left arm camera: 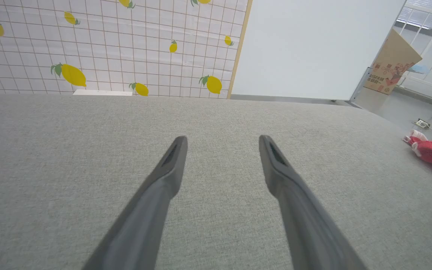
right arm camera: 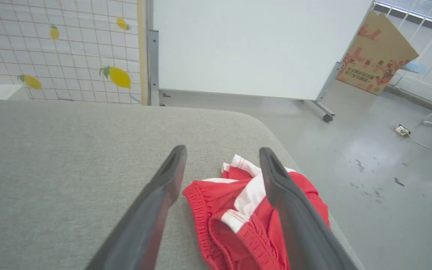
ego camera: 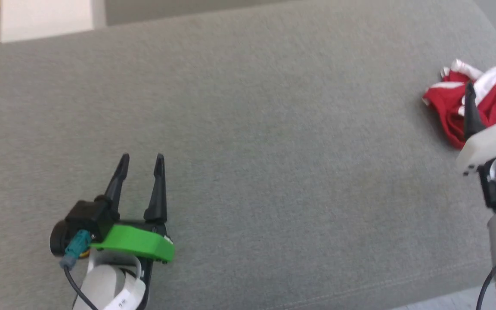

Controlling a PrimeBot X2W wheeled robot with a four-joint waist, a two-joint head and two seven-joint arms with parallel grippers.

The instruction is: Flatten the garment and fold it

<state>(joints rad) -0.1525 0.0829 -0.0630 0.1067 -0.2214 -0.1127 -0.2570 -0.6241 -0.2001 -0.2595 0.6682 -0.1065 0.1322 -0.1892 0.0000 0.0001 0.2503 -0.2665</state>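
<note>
The garment [ego camera: 450,101] is seen bunched at three o'clock by the cushion [ego camera: 248,129] edge, the right gripper [ego camera: 489,86] poised over it — spread wide, empty, likely for a grab — and the left gripper [ego camera: 142,158] on the move, open, empty, at eight.

No legible text anywhere. Cardboard box [right arm camera: 376,56] leaning beside white partition [right arm camera: 257,45]: red graphics, few dark lines of print on lower part, too small to read. Same box in left wrist view [left arm camera: 390,65], print equally unreadable. White tag [ego camera: 123,299] on left forearm [ego camera: 101,284]: small dark marks, blurred, undecipherable.
</note>
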